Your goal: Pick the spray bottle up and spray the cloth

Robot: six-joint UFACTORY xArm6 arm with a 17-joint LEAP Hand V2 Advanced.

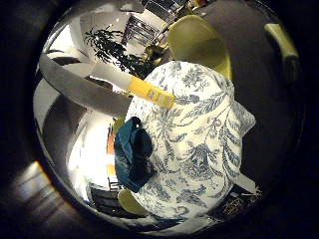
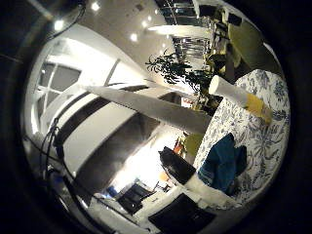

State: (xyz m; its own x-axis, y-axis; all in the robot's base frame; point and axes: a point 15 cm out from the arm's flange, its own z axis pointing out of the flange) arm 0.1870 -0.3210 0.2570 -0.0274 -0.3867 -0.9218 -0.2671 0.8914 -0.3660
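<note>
A part of the hand [image 2: 207,187] is showing at the view's edge; whether its fingers are curling, I cannot tell. A teal cloth [image 1: 132,154] is lying on the floral-covered counter [image 1: 199,149]. Beyond it, apart, what looks like the spray bottle [image 1: 134,84], white and yellow, is standing upright.

One bottle [image 1: 133,83], one blue cloth [image 1: 132,154], one flowery tablecloth [image 1: 199,144], two yellow chairs [image 1: 199,42], one plant [image 1: 112,50].
</note>
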